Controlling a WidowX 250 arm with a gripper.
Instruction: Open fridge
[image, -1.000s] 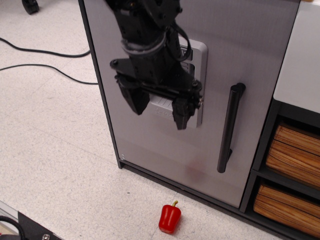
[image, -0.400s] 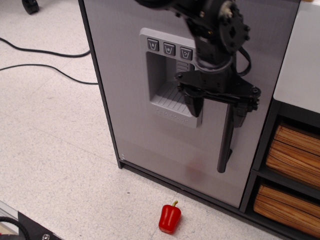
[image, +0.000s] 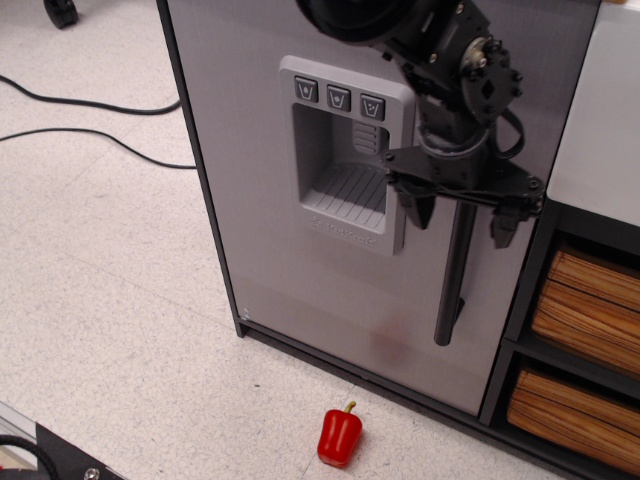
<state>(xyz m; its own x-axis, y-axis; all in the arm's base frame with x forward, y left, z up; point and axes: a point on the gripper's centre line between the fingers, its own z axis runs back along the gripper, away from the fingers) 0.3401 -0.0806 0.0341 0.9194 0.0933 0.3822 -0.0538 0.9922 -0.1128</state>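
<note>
The fridge (image: 270, 260) has a brushed silver-grey door in a black frame, and the door is closed. A grey dispenser recess (image: 345, 160) with three buttons sits in the door's upper middle. A long vertical black bar handle (image: 455, 275) runs down the door's right side. My black gripper (image: 463, 217) is open, with one finger (image: 420, 208) left of the handle and the other (image: 505, 225) right of it. The arm hides the top of the handle. I cannot tell whether the fingers touch the bar.
A red toy pepper (image: 339, 436) lies on the floor in front of the fridge. A dark shelf unit with wooden-look drawers (image: 585, 310) stands at the right. Black cables (image: 90, 105) run over the floor at the left.
My gripper has moved right, from in front of the dispenser recess to the handle, and now straddles the bar. The fridge door has not moved.
</note>
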